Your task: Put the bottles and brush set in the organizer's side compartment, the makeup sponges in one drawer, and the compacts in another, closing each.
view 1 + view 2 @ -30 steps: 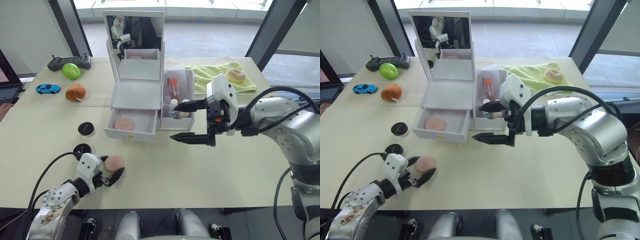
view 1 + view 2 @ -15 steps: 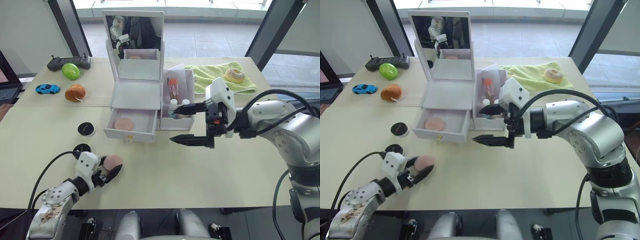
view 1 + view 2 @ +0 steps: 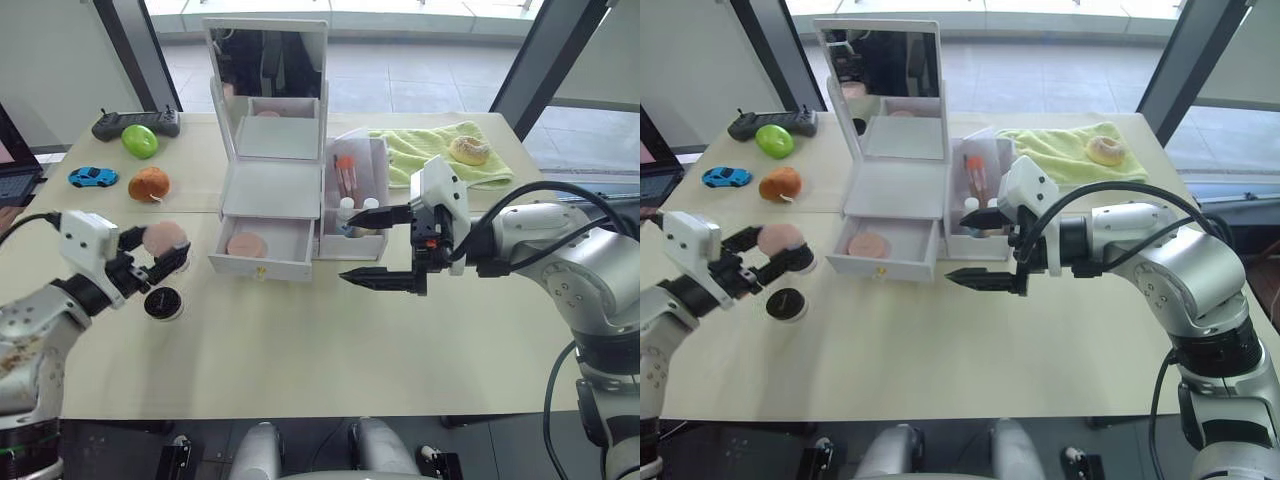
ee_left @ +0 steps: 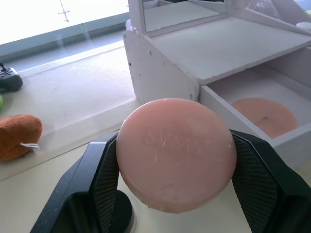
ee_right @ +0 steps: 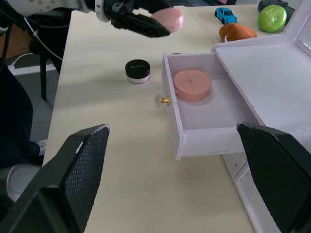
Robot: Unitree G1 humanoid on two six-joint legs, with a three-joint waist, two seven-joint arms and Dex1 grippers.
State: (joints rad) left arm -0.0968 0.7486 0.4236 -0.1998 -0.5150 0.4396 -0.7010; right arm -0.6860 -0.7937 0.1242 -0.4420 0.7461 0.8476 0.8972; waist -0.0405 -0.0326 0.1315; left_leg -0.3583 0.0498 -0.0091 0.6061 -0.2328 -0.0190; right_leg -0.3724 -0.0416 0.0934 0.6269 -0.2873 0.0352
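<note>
Left gripper (image 3: 150,262) pinches a sponge (image 3: 164,237) (right gripper (image 3: 378,246) gapes idle); shallow grip could drop it short of the drawer (image 3: 262,249).

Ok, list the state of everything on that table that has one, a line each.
Left tool: shut on a makeup sponge, held above the table.
Right tool: open, holding nothing, in front of the side compartment.
Drawer: pulled open, a second sponge flat inside.
Side compartment: holds the brush set and two bottles, upright.
Compact: lid on, resting on the table.
Mirror: upright.
</note>
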